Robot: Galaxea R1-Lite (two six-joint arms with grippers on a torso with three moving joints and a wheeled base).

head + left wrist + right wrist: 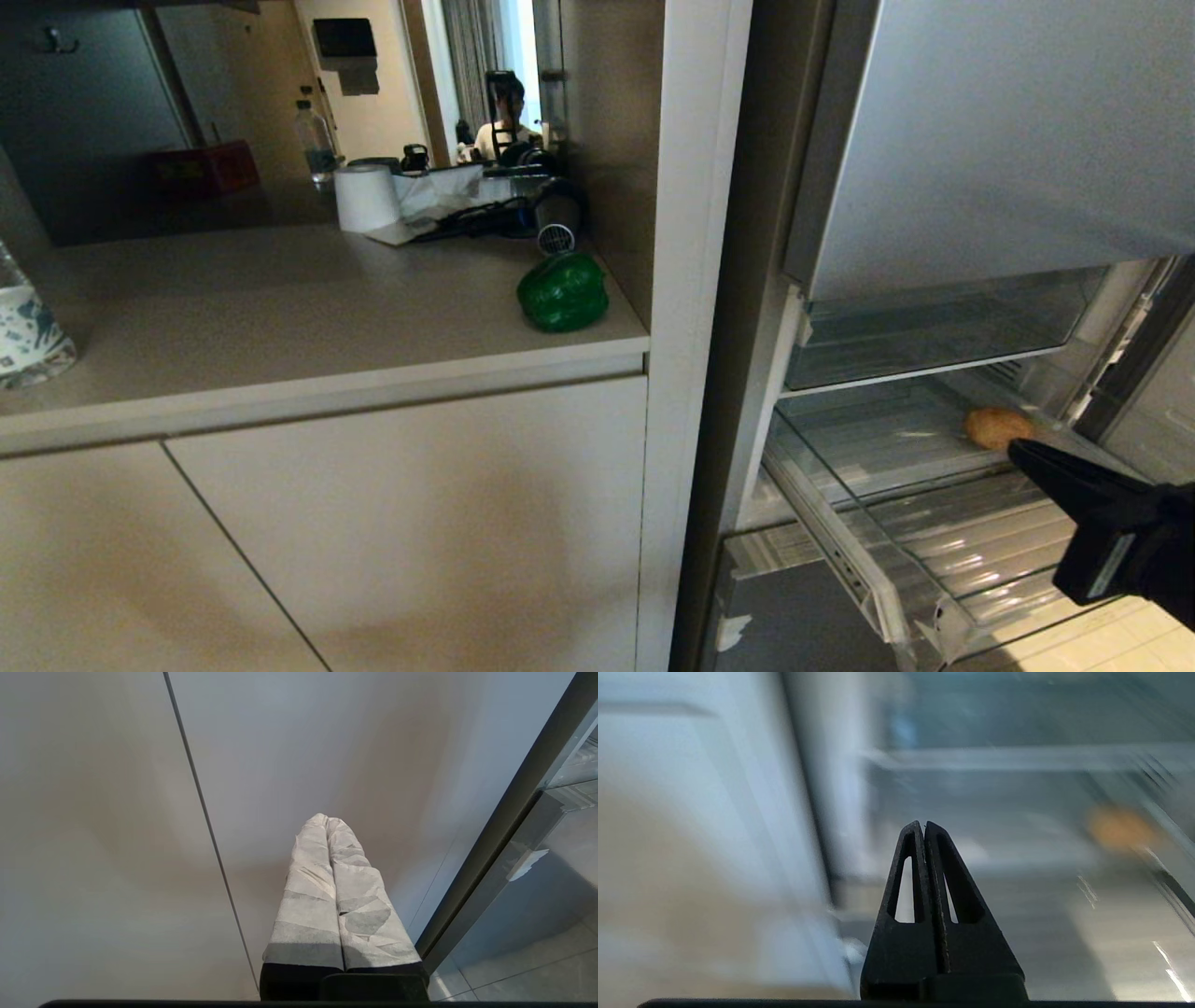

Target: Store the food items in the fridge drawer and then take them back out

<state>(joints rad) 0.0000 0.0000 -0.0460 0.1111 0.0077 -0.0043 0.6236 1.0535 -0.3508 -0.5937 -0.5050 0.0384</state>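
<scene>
The right gripper (1018,450) hangs over the pulled-out fridge drawer (896,597), its black, wedge-shaped fingers (908,877) pressed flat together and holding nothing. Beneath and around them lies the drawer's clear plastic bin with a ribbed bottom; nothing stands between the tips and the bin. Past the fingertips, up and away, the tan-brown rounded lump (998,427) sits on the glass-like floor further inside, well apart from the tips. Above it a transparent shelf (934,331) spans the opening under the matte grey upper door (1008,131).

The left gripper (329,820) is parked low before smooth pale cabinet doors (107,835), its tape-wrapped fingers (310,891) closed and empty.

Well off to the side of the right fingertips, past the white cabinet post (695,280), the glossy green bell pepper (562,292) rests on the beige countertop (261,308). Behind it stand a paper roll (367,198) and a dark hair dryer (558,222).
</scene>
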